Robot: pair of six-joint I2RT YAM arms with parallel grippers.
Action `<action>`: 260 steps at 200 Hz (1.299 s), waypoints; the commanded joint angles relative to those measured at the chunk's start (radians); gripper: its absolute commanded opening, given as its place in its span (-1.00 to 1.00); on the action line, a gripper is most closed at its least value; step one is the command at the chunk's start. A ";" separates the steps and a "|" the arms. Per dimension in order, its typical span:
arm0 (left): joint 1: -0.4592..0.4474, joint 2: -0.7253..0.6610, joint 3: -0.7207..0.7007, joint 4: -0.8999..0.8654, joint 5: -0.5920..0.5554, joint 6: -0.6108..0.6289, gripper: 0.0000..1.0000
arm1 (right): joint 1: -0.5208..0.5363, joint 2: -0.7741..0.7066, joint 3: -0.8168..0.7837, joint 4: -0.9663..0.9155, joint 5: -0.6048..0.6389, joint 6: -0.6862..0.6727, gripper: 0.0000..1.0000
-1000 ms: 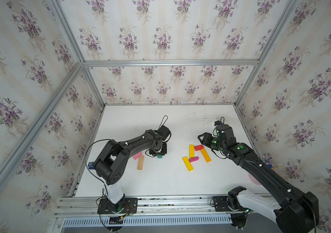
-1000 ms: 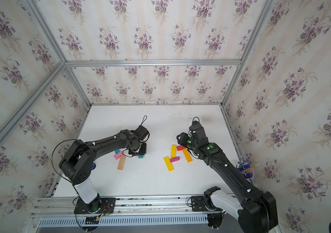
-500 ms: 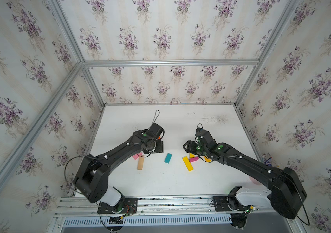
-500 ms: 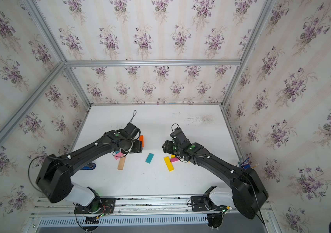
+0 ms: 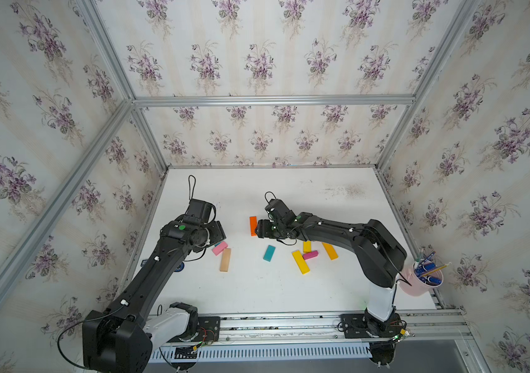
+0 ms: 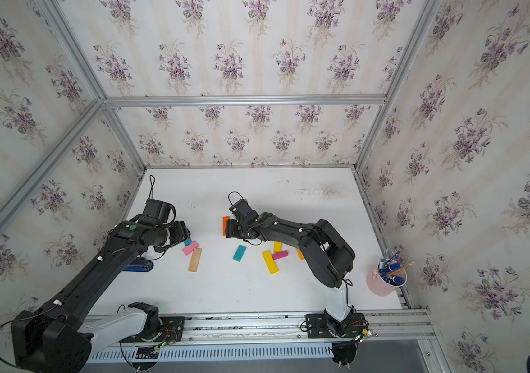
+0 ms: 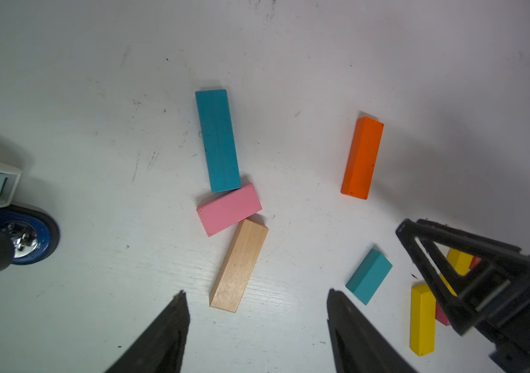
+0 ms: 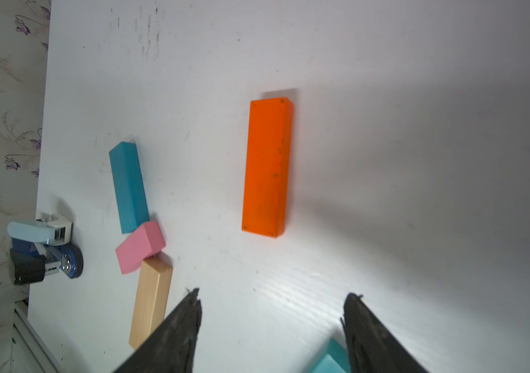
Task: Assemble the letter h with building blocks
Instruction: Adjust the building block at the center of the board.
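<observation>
**DESK:** What am I looking at?

**OPERATOR:** My two arms over the table (image 5: 289, 193), early in the build. The orange bar (image 5: 252, 226) lies alone at far centre, its long axis running near to far. A second ago my left gripper (image 7: 256, 293) was clenched low by the left cluster. Now its jaws stand apart and empty, and it hangs above the long teal (image 7: 218, 140), pink (image 7: 229, 210) and wood bar (image 7: 239, 266), which touch in a crooked chain.

**DESK:** And the right arm?

**OPERATOR:** It has swung in from the right cluster to centre. My right gripper (image 8: 274, 293) hangs just right of the orange bar, jaws released, with nothing between them. The bar lies ahead of the tips, not inside them. The short teal (image 5: 269, 253) sits by itself on the near side.

**DESK:** What does that mean for the letter?

**OPERATOR:** I read orange as the first piece of the h's stem, set down and let go. There is no letter yet: yellow (image 5: 300, 262), magenta (image 5: 310, 255) and amber (image 5: 330, 251) lie jumbled at right, unused. Next, I judge, my empty right gripper goes onto the orange bar itself.
</observation>
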 commanded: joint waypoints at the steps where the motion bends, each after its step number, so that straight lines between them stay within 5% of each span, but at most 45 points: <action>1: 0.015 -0.017 -0.014 0.024 0.036 0.010 0.40 | 0.010 0.072 0.068 -0.010 -0.017 -0.001 0.42; 105: 0.043 -0.045 -0.038 0.026 0.068 0.030 0.40 | 0.032 0.242 0.236 -0.094 0.005 0.001 0.33; 178: 0.043 0.008 -0.057 0.076 0.126 0.022 0.38 | 0.035 0.289 0.341 -0.276 0.135 -0.019 0.33; 260: 0.043 0.014 -0.066 0.089 0.130 0.021 0.37 | 0.061 0.381 0.463 -0.443 0.211 -0.045 0.07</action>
